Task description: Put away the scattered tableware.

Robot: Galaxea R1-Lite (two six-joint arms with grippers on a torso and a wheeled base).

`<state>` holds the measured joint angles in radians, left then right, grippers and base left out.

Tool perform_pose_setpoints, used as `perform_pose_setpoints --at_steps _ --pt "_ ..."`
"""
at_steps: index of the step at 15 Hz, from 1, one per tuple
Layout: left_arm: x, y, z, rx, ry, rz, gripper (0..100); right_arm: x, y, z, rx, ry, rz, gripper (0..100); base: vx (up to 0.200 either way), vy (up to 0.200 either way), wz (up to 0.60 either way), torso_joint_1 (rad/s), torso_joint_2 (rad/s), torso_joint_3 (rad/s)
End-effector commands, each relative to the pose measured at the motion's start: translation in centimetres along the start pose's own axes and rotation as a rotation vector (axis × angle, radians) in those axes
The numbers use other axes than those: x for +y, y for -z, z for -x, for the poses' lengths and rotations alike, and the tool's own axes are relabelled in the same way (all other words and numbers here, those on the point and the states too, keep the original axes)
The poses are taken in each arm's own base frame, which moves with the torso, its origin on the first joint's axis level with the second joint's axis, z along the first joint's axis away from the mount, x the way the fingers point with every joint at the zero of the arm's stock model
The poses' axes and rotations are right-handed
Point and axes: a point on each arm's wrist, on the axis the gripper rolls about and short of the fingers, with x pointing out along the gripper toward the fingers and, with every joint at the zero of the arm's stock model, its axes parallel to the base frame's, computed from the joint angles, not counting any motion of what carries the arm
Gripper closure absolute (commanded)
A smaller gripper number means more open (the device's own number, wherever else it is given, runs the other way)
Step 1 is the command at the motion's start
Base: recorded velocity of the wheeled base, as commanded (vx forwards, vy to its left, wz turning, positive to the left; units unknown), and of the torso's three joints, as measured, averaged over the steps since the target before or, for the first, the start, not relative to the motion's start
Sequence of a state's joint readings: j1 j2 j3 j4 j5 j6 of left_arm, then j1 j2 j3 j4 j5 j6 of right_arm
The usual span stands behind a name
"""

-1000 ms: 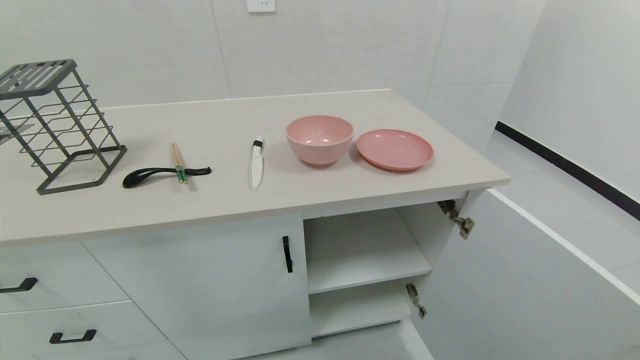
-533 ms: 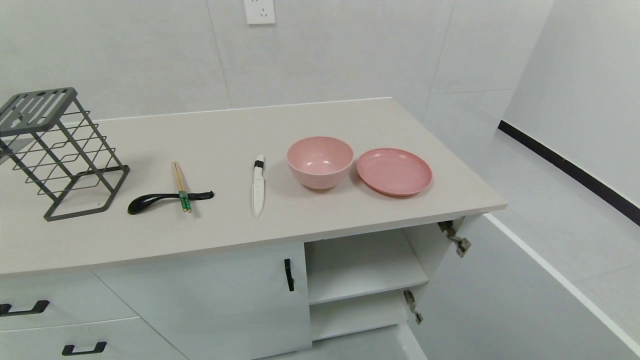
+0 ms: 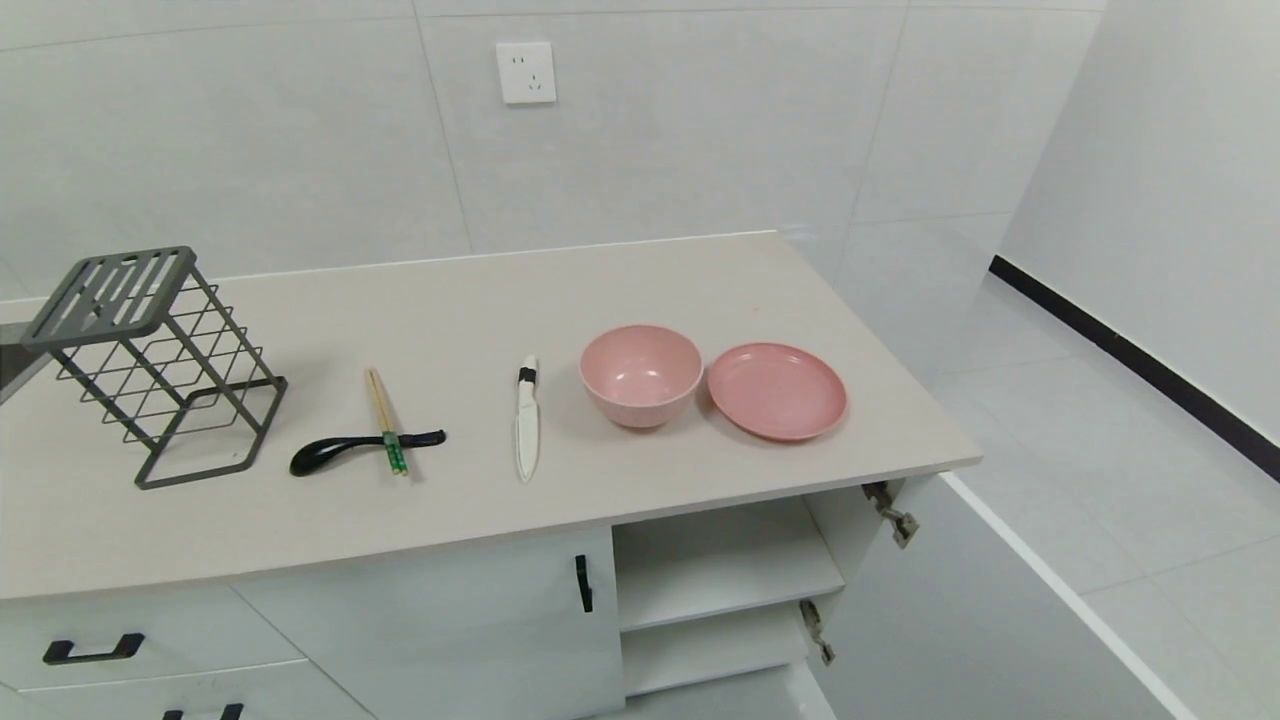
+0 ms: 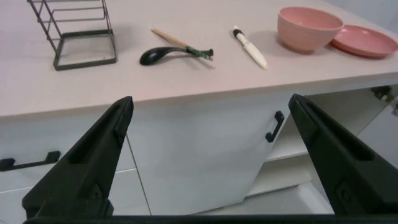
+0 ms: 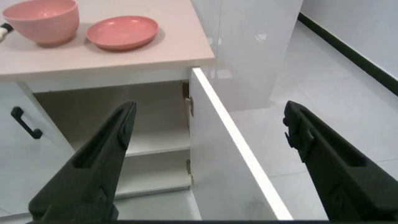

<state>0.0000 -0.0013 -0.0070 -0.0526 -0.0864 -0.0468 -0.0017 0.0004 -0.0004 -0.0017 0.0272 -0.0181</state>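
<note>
Rack (image 3: pixel 160 365) of grey wire stands at the left end of the counter (image 3: pixel 600 290), its top cut off in the left wrist view. Next lie a black spoon (image 3: pixel 345 444) with chopsticks (image 3: pixel 385 425) across its handle, a white knife (image 3: pixel 526 425), a pink bowl (image 3: pixel 640 375) and, just beside it, a pink plate (image 3: pixel 777 390). Below, the cupboard door (image 3: pixel 980 620) hangs open, its shelves (image 3: pixel 720 565) partly hidden. Left pincer (image 4: pixel 211 155) and right pincer (image 5: pixel 208 155) both gape wide, holding nothing.
</note>
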Motion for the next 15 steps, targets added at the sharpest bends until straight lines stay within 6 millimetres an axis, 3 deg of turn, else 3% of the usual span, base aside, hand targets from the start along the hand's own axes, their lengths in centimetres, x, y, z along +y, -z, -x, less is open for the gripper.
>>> perform_pose_setpoints --at_steps 1,3,10,13,15 --pt "0.02 0.03 -0.02 0.002 -0.008 0.002 0 0.00 0.01 0.00 0.000 -0.001 0.000 0 0.200 0.000 0.00 0.144 -0.27 -0.134" --pt "0.13 0.04 -0.01 0.001 -0.054 0.004 0 0.00 0.01 0.00 0.000 -0.001 0.000 0 0.200 0.000 0.00 0.051 -0.12 -0.051" --pt "0.13 0.05 -0.01 0.003 -0.057 0.004 0 0.00 0.01 0.00 0.000 -0.001 0.002 0 0.000 0.000 0.00 0.002 -0.01 -0.002" --pt "0.15 0.07 -0.01 0.003 -0.067 0.035 0 0.00 -0.03 0.01 -0.001 -0.001 0.000 0 0.200 0.000 0.00 0.004 0.00 0.007" --pt "0.15 0.05 -0.01 0.001 -0.067 0.038 0 0.00 0.01 0.00 0.000 -0.001 -0.001 0 0.000 0.000 0.00 0.000 0.00 0.000"
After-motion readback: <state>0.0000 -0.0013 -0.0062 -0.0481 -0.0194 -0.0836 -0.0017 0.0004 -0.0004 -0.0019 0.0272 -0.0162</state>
